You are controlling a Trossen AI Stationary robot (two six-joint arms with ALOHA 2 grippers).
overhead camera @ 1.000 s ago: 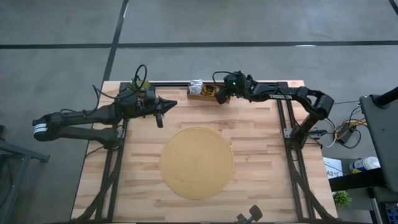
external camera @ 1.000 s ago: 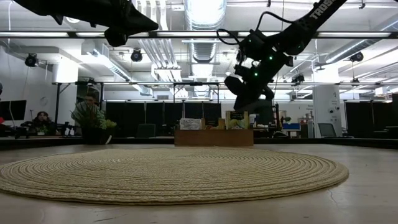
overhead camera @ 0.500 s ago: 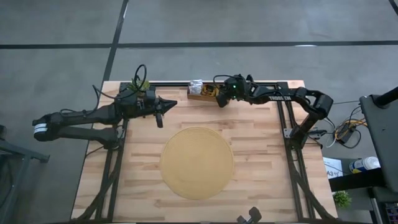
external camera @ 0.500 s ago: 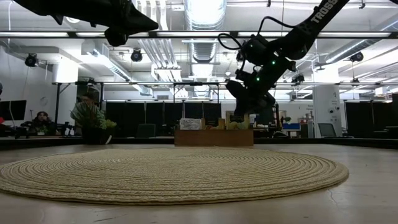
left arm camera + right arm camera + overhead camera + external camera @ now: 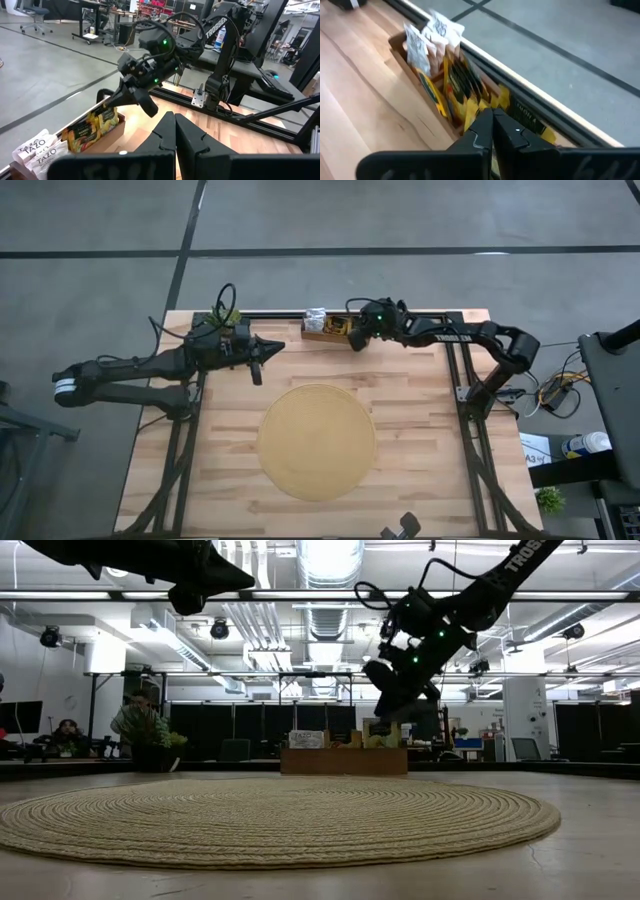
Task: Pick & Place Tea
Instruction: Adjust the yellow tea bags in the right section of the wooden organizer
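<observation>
High view: right end effector (image 5: 352, 340), fingers pressed together, hovers at the tea (image 5: 335, 328) tray (image 5: 325, 335); next, spread and pinch one sachet

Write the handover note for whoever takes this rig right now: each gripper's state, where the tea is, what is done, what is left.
Left gripper: shut, empty, waiting over the table's far left.
Right gripper: shut, above the wooden tray, holding nothing visible.
Tea sachets: all upright in the tray at the far edge.
Round mat: bare.
Done: no sachet moved.
Left: pick and place the tea.
</observation>
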